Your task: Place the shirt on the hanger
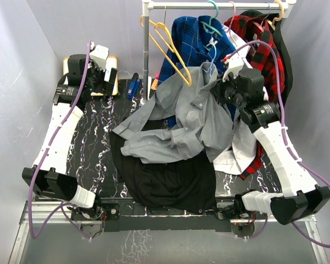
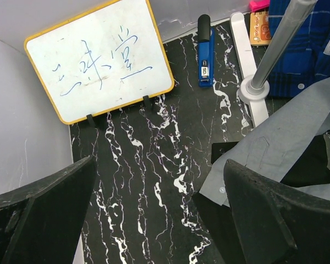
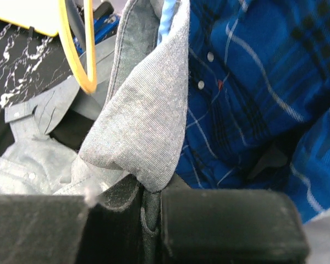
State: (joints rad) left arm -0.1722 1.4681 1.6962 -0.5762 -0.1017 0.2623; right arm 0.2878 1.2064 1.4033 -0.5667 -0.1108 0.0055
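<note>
The grey shirt is lifted at its collar toward the rack, and its body and sleeves trail down-left over the table. My right gripper is shut on the collar fabric, which is pinched between the jaws in the right wrist view. The collar stands up above the jaws. A strip of the light-blue hanger shows inside the collar, and its thin hook rises above the shirt. My left gripper is open and empty above the table, with a grey cuff beside its right finger.
A clothes rack holds yellow hangers, a teal hanger, a blue plaid shirt and a red plaid shirt. A black cloth lies under the grey shirt. A whiteboard and a blue stapler sit at the back left.
</note>
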